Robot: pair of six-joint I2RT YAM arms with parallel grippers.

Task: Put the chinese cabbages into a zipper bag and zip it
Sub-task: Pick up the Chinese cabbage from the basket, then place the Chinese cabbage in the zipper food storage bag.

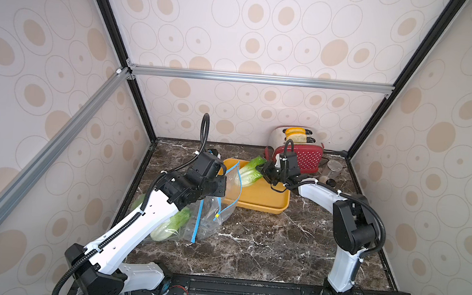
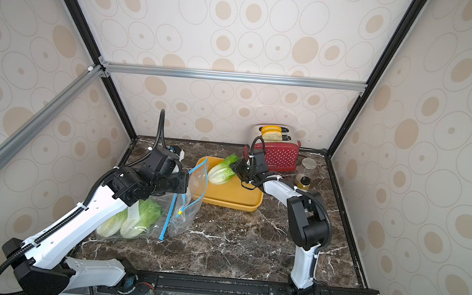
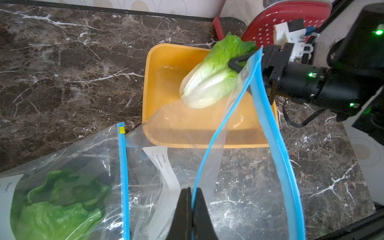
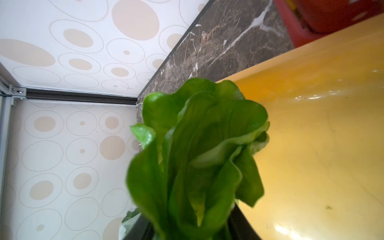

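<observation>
While the left claw (image 3: 192,196) pinches the zipper bag (image 3: 275,143), the right claw (image 1: 265,170) clamps the cabbage (image 3: 207,83) by its leaves.

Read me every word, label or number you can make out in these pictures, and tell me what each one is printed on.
"Date:" on the white label of the open zipper bag.
"Content:" on that same label.
"Date:" on the other white label, on the filled zipper bag; the rest is cut off.
Red toaster and jars: no lettering is readable at this size.
</observation>
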